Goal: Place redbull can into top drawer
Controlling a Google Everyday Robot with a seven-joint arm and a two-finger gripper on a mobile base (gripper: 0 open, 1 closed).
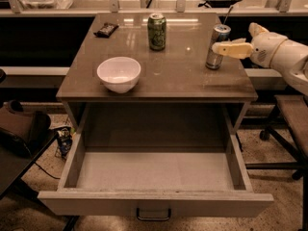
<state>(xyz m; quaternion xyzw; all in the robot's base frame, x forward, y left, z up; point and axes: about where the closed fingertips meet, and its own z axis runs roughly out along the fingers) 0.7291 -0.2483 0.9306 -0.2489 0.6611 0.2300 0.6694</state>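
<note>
The redbull can (214, 60) stands upright near the right edge of the tabletop (183, 76). My gripper (225, 46) reaches in from the right at can height; its pale near finger (233, 49) lies across the front of the can's upper half, and the jaws look open around it. The can rests on the table. The top drawer (155, 204) is pulled fully out below the tabletop, its pale floor bare, with a dark handle (153, 214) at the front centre.
A green can (157, 31) stands at the back centre of the table. A white bowl (119, 73) sits front left, and a small dark packet (105, 29) lies back left. A chair base (281, 143) stands on the floor to the right, and a dark bag (21, 131) to the left.
</note>
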